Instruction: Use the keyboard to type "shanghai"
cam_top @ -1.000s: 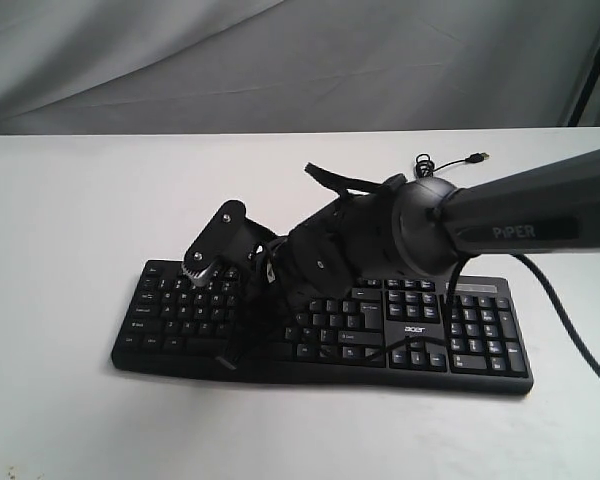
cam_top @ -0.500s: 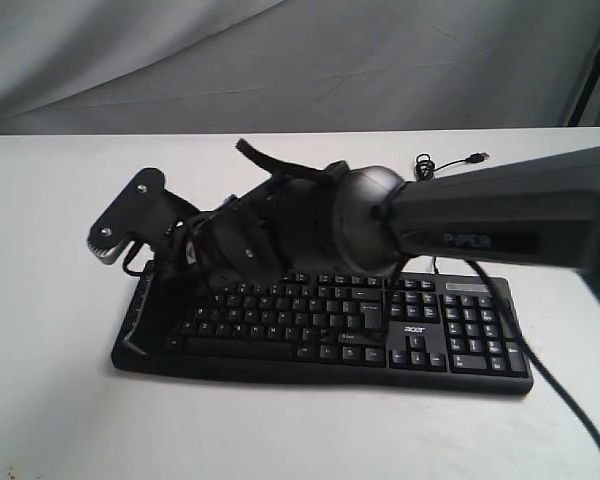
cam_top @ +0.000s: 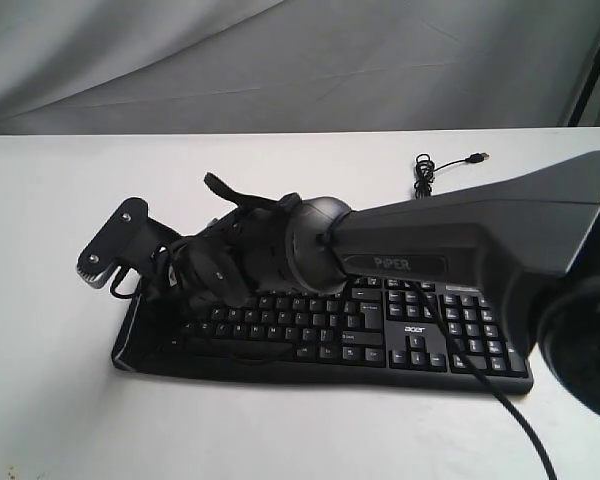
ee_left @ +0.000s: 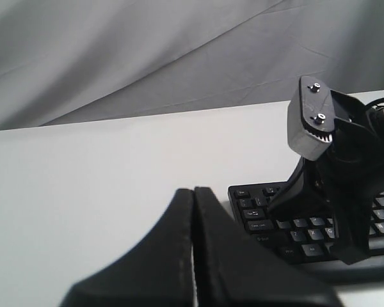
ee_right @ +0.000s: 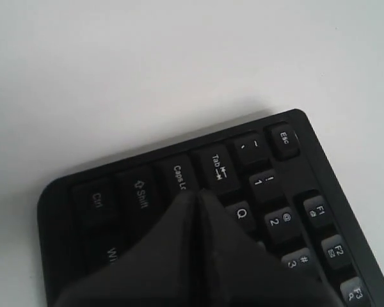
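While right hand [ee_right: 197, 195] hangs over the Caps Lock/Tab end of keyboard [cam_top: 420, 335], left hand [ee_left: 193, 190] is off beside that end.
Both hands pressed together, pinching nothing. Keyboard lies mid-desk [cam_top: 60, 200]; key contact cannot be told.

The right end effector [ee_right: 197, 197] hides the key under its tip; the keyboard [ee_right: 269, 185] runs past the edge.

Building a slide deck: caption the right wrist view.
Right gripper, shut, over the keyboard at its left end, tip beside Caps Lock and Tab.
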